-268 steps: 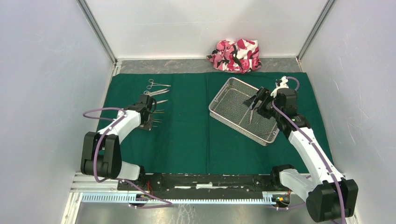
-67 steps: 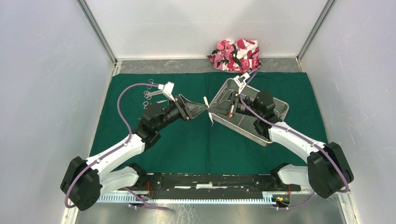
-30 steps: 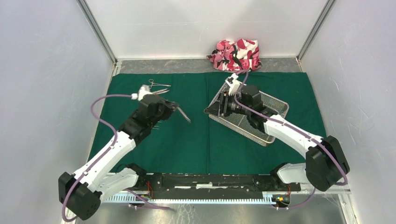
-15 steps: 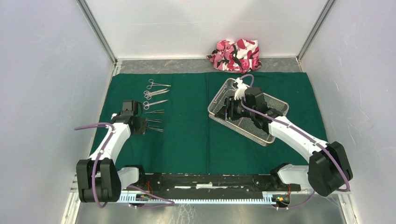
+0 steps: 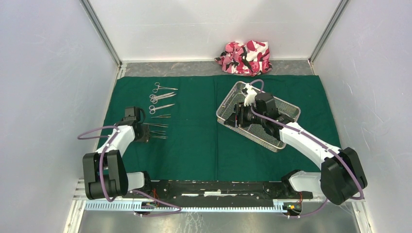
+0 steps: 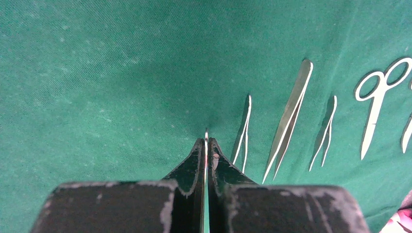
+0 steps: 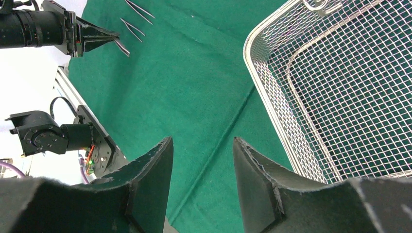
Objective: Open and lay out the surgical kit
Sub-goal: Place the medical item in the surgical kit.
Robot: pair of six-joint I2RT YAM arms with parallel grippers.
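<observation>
Bright, even light comes from above me. Shadows on the green cloth (image 5: 194, 145) are small and soft. In my left wrist view the tweezers (image 6: 290, 119) shine sharp, but my dark fingers (image 6: 192, 165) up close look a bit blurry. My right wrist view is washed white at its left edge, and the tray (image 7: 279, 97) gleams.

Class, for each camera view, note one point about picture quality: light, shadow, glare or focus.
Top view: even light, hardly any shadow on the cloth; the tools look tiny. Left wrist: cloth weave sharp, tweezers glint bright. Right wrist: tray mesh crisp, its wires catching highlights; the fingers fill the foreground, dark.
</observation>
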